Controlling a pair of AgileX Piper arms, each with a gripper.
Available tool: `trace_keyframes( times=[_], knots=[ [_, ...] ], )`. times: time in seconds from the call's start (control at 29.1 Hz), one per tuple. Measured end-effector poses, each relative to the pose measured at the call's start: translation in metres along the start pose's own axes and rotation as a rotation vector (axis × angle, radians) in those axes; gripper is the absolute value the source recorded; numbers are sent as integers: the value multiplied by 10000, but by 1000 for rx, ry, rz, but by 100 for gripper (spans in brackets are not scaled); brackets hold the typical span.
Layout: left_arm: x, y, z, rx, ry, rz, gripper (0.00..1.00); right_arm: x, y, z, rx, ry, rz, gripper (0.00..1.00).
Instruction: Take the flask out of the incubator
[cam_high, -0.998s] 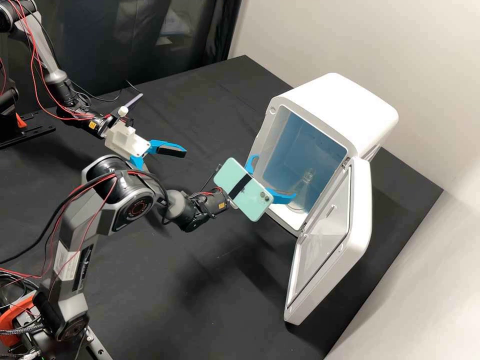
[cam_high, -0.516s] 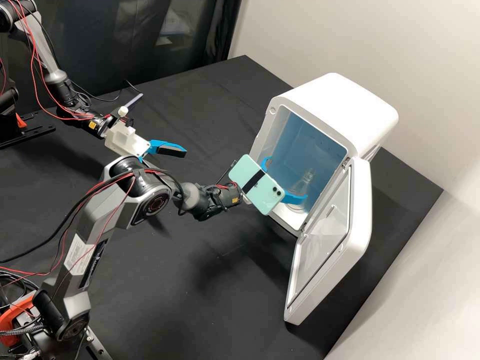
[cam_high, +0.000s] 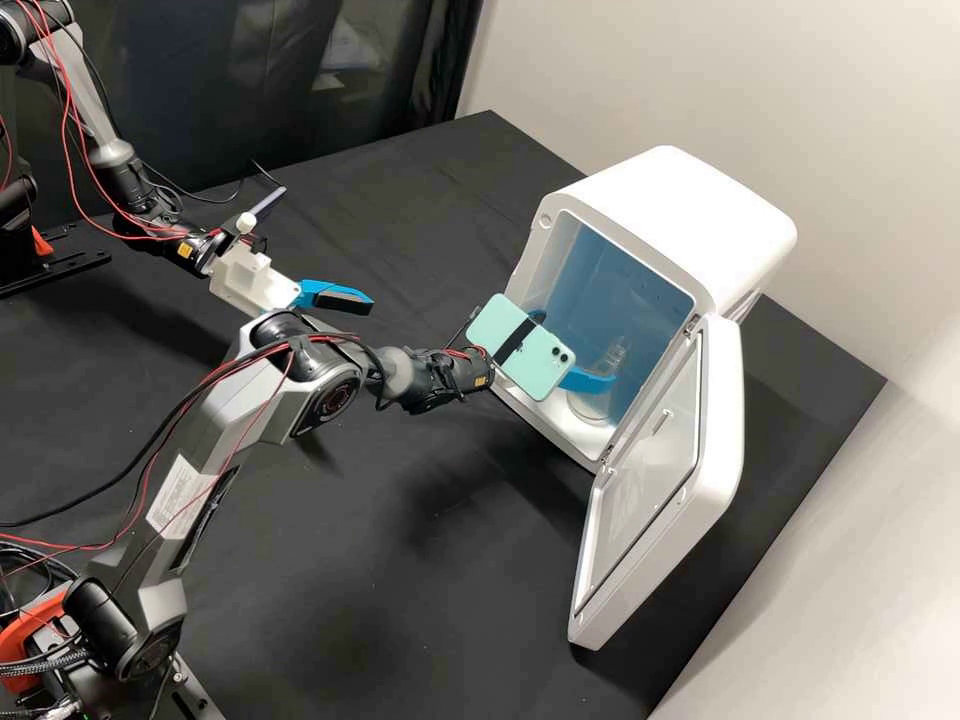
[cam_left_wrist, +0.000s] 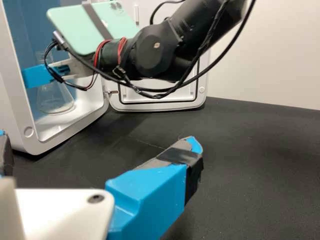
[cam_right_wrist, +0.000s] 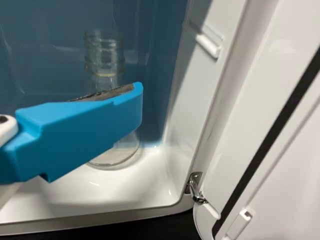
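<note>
The white incubator (cam_high: 690, 215) stands at the bench's right with its door (cam_high: 665, 470) swung open. Inside, on the white floor, a clear glass flask (cam_high: 612, 360) stands upright; it also shows as a conical flask (cam_left_wrist: 52, 97) and as a threaded neck (cam_right_wrist: 104, 60). My right gripper (cam_high: 568, 352) is open, its fingers past the doorway. One blue finger (cam_right_wrist: 75, 130) lies across the front of the flask body; I cannot tell whether it touches. My left gripper (cam_high: 318, 305) hangs open and empty over the bench, well left of the incubator, seen with one finger (cam_left_wrist: 165, 180) close up.
A mint-green phone (cam_high: 520, 345) is strapped on the right wrist and hides part of the doorway. The open door stands close beside the right gripper, hinge (cam_right_wrist: 196, 190) near the inner floor. Red cables (cam_high: 70, 130) trail along both arms. Bare black bench (cam_high: 420, 560) lies in front.
The right arm has stretched forward, carrying its open gripper from the doorway deeper into the incubator toward the flask. The left arm has kept still.
</note>
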Motion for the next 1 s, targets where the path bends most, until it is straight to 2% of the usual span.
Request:
trace_keyframes(
  times=[0.1, 0.21, 0.31, 0.45, 0.62, 0.79, 1.0],
  knots=[
    [0, 0, 0, 0, 0, 0, 100, 66, -52, 26, -15, -17, -16, 100],
    [1, -1, 5, 0, -2, 0, 100, 113, -100, 52, -13, -30, -30, 100],
    [1, -3, 13, 1, -4, -1, 100, 151, -111, 60, -3, -36, -24, 100],
    [0, 1, 22, 1, -7, 0, 100, 232, -110, 129, -24, -52, -14, 100],
    [1, 1, 27, 1, -9, 1, 100, 330, -107, 184, -20, -77, -17, 100],
    [2, -2, 39, 2, -13, 0, 100, 447, -104, 153, -17, -84, -27, 100],
    [5, -11, 74, 3, -23, -2, 100, 569, -114, 134, -31, -87, -41, 100]
  ],
)
